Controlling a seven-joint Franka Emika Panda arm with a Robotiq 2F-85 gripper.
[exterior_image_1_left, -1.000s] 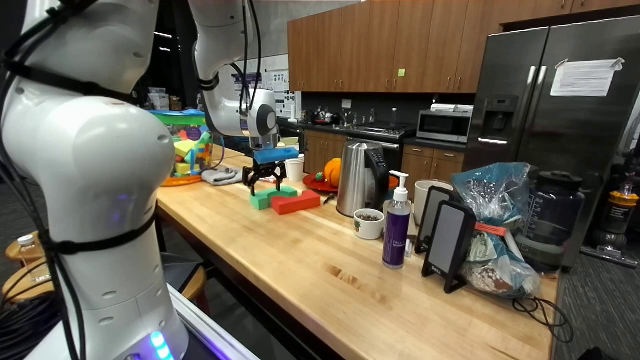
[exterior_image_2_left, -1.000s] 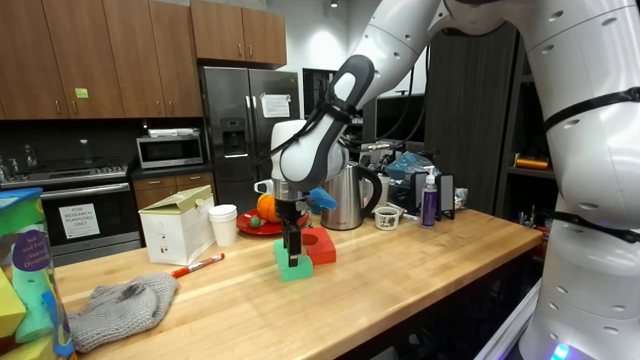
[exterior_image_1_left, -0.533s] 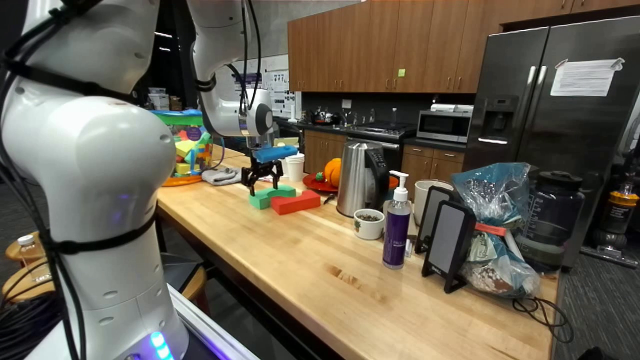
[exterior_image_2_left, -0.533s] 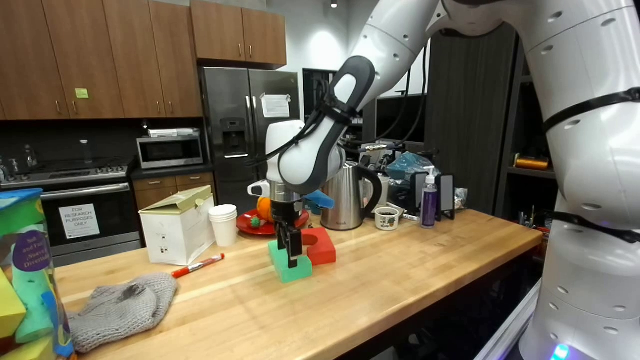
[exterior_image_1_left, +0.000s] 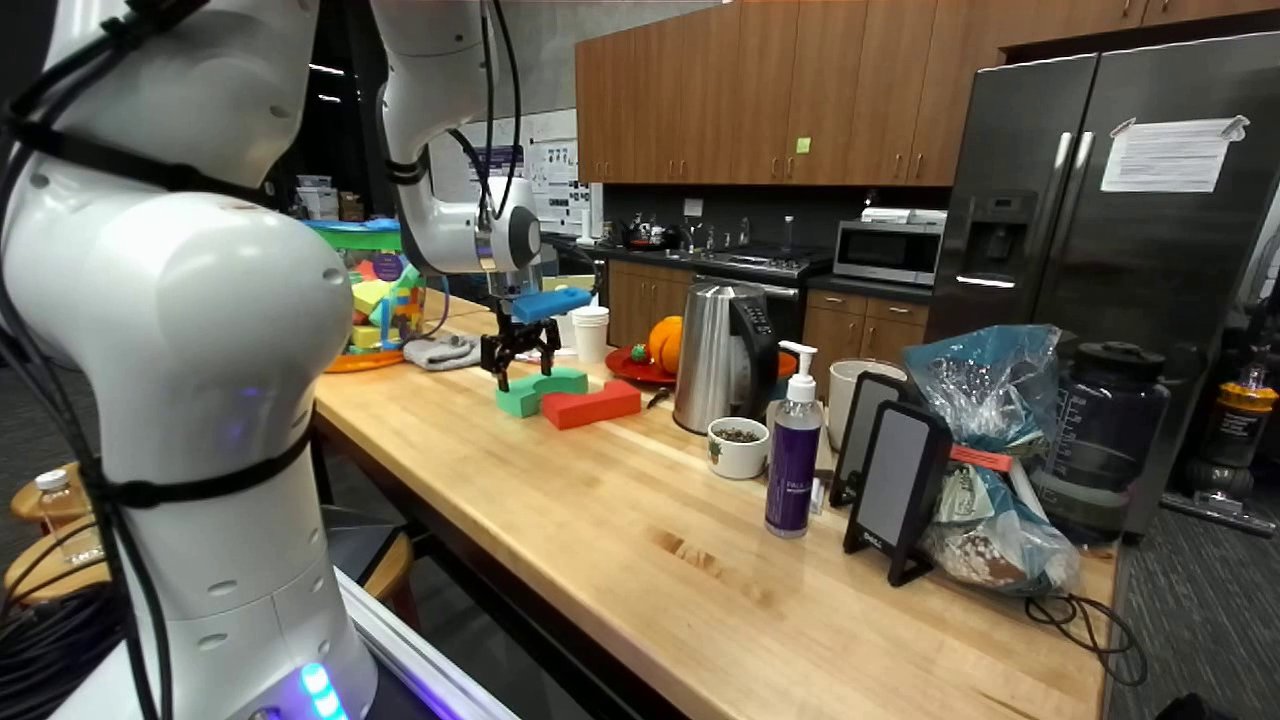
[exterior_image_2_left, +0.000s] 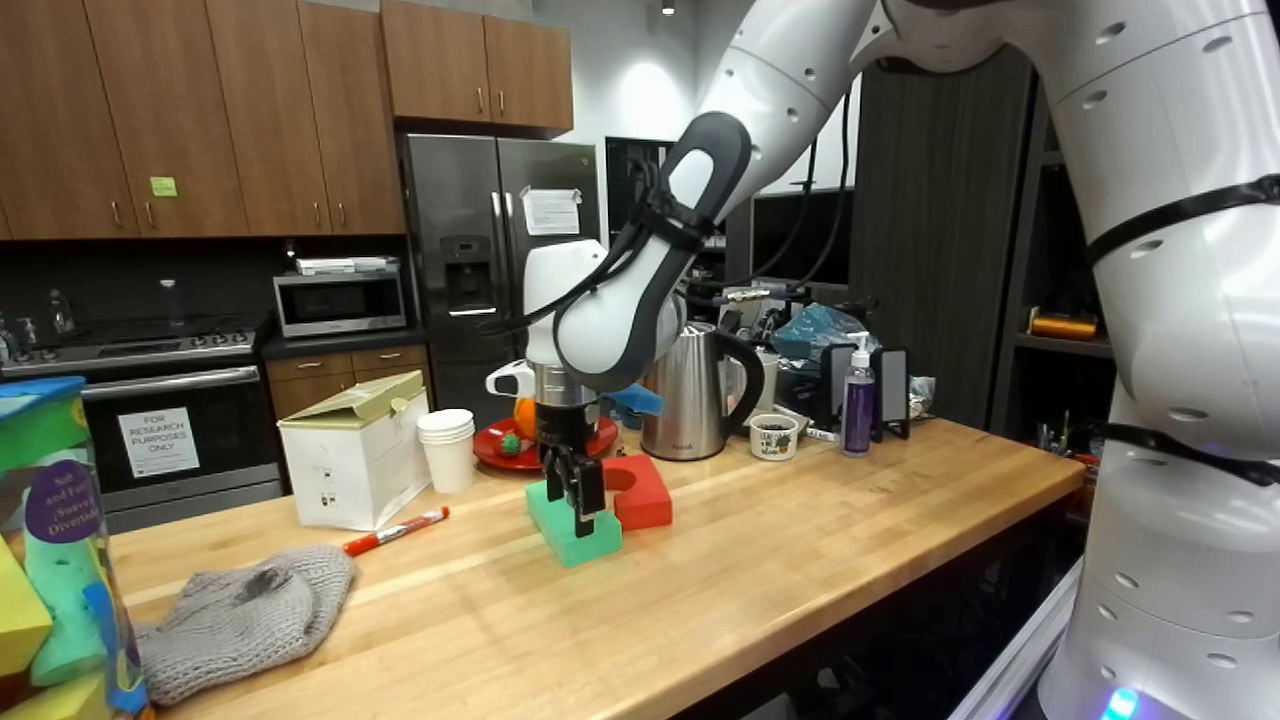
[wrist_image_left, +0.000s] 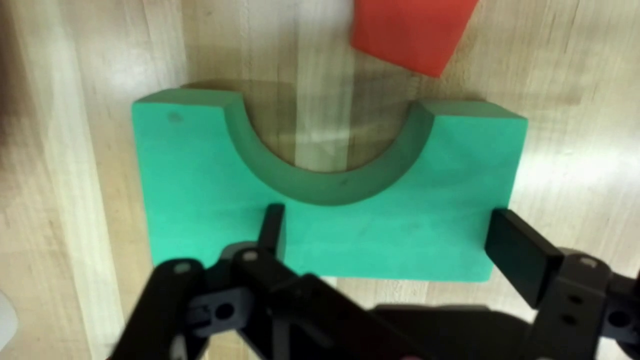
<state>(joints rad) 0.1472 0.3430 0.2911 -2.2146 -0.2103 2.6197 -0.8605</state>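
The pincer (wrist_image_left: 387, 215) stood spread wide with nothing gripped: in the wrist view one finger (wrist_image_left: 271, 230) overlapped the top of the green block (wrist_image_left: 345, 235) and the other sat at its short end, so the tabletop (exterior_image_2_left: 800, 570) seemed to bear the block alone. Whether either touched it could not be told. The block lay flat on a broad face, apparently steady, its rounded notch opening towards the red block (exterior_image_2_left: 650, 500), which rested just beside it with wood showing between. Beyond, the kettle (exterior_image_2_left: 692, 405) stood upright on its own base. The red plate (exterior_image_1_left: 635, 373) probably kept the orange pumpkin (exterior_image_1_left: 668, 342) from rolling, and the paper cups (exterior_image_2_left: 450, 460) were stacked, likely to save room. Farther back stood the fridge (exterior_image_2_left: 470, 340).
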